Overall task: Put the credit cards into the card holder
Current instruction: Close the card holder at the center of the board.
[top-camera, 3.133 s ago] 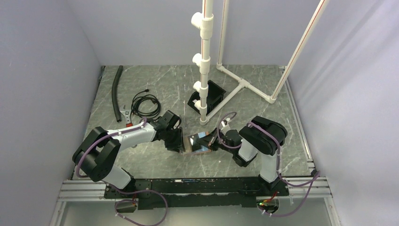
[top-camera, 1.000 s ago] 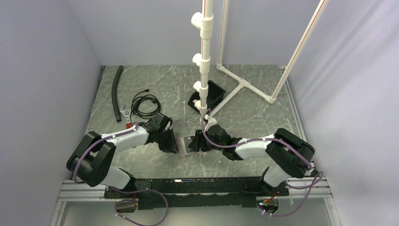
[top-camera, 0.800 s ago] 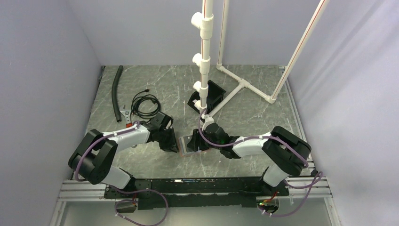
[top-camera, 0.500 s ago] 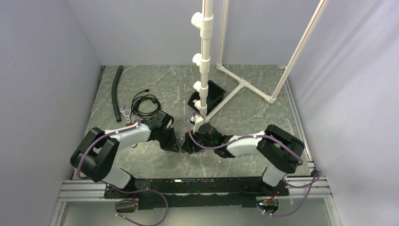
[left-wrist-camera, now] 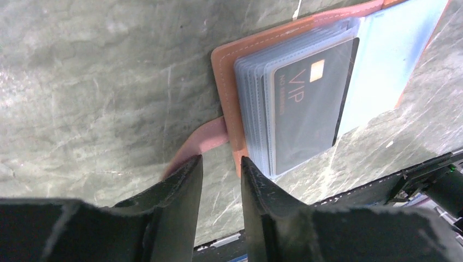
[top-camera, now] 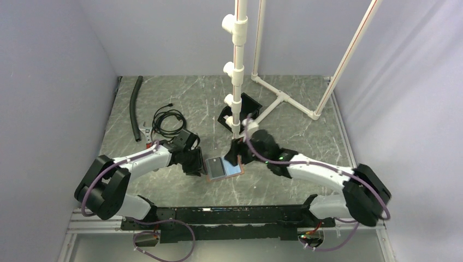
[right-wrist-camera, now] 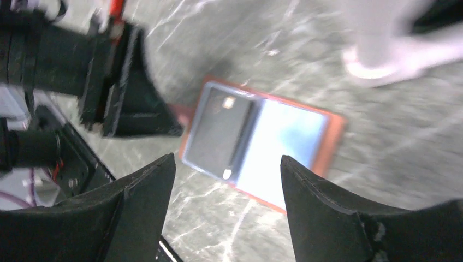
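Note:
The tan-brown card holder (top-camera: 224, 167) lies open and flat on the table between the two arms. A dark "VIP" credit card (left-wrist-camera: 306, 103) sits inside its clear sleeves, and the other panel is plain light blue. The snap tab (left-wrist-camera: 205, 136) sticks out toward my left gripper (left-wrist-camera: 220, 159). Its jaws stand narrowly open at the wallet's left edge, with nothing held between them. My right gripper (right-wrist-camera: 226, 158) hangs wide open above the holder (right-wrist-camera: 262, 142), holding nothing.
A white PVC pipe frame (top-camera: 236, 82) stands just behind the wallet, its foot (right-wrist-camera: 377, 54) close to my right gripper. A black open-topped box (top-camera: 240, 112) sits behind the pipe. A coiled black cable (top-camera: 168, 120) and a black hose (top-camera: 134, 106) lie at the back left.
My right gripper has lifted off the wallet, drawn back toward the pipe and opened wider. The left jaws are open no wider than before. The wallet, covered before, now lies open with the dark card showing.

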You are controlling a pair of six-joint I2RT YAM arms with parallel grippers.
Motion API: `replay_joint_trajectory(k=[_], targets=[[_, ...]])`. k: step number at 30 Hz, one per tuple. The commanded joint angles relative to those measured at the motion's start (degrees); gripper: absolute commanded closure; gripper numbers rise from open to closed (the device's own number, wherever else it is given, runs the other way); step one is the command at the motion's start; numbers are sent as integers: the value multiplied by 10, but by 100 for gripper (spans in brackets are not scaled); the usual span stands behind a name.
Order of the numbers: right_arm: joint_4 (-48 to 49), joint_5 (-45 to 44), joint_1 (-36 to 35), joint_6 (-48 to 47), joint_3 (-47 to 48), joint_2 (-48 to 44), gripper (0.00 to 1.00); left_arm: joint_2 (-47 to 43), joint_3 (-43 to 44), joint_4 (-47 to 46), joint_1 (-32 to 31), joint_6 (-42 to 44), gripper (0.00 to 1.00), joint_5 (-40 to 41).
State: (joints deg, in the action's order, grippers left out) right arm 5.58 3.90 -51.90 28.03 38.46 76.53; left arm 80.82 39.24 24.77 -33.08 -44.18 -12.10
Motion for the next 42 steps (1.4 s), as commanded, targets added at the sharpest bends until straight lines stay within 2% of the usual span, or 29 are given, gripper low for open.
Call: replay_joint_trajectory(k=[1, 4, 7, 15, 22, 28, 36, 42], targets=[[-5, 77, 101, 31, -61, -68, 25, -43, -13, 12, 1, -7, 59, 16], [50, 140, 163, 56, -93, -64, 23, -64, -14, 26, 1, -11, 54, 26], [102, 194, 197, 71, -102, -26, 22, -70, -18, 30, 2, -9, 52, 41], [227, 236, 225, 95, -95, 99, 22, -25, -38, 0, 7, -13, 70, 33], [357, 290, 218, 178, -117, 180, 27, -15, -37, -8, 6, -7, 77, 23], [475, 332, 204, 266, -161, 177, 33, 7, -24, -21, 6, 5, 81, 7], [470, 343, 176, 297, -171, 106, 39, 36, -5, -55, -9, -4, 82, -29], [358, 279, 114, 242, -126, 72, 36, 37, -1, -74, -33, -28, 82, -40]])
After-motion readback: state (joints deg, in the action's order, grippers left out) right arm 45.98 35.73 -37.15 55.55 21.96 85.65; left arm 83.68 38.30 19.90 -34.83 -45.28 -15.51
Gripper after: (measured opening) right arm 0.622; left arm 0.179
